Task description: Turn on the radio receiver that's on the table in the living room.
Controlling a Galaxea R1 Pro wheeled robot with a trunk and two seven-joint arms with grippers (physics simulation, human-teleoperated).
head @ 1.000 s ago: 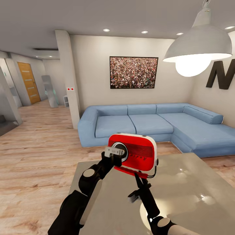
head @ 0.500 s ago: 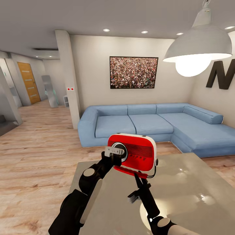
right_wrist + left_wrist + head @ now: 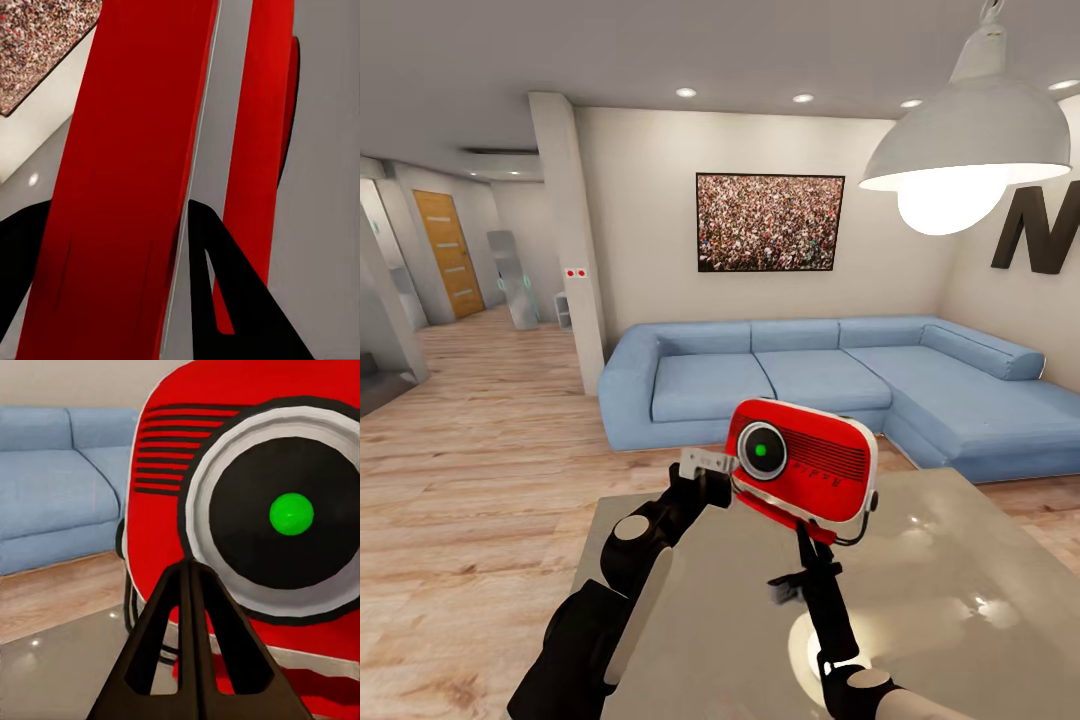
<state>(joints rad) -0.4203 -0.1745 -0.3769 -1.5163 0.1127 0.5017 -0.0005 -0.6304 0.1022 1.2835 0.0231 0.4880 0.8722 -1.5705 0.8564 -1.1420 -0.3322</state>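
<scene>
The bright-red radio receiver (image 3: 805, 462) hangs tilted above the glossy grey table (image 3: 960, 600), held from below by my right gripper (image 3: 807, 532), which is shut on its red handle. A green dot (image 3: 761, 450) glows in the middle of its round dial. My left gripper (image 3: 705, 468) is shut and empty, just left of the dial. In the left wrist view the closed fingertips (image 3: 189, 574) point at the radio (image 3: 247, 510) below its green dot (image 3: 291, 514). The right wrist view has the red handle (image 3: 127, 150) between the black fingers (image 3: 225, 292).
A light-blue L-shaped sofa (image 3: 810, 380) stands behind the table, under the crowd picture (image 3: 770, 222). A white dome pendant lamp (image 3: 970, 140) hangs at the upper right, by the black letter N (image 3: 1040, 230). A pillar (image 3: 570, 240) and wood floor (image 3: 480, 450) lie to the left.
The radio has shifted right and slightly up with my right gripper, away from the left gripper. Its dial, covered by the left fingers before, now shows a green light.
</scene>
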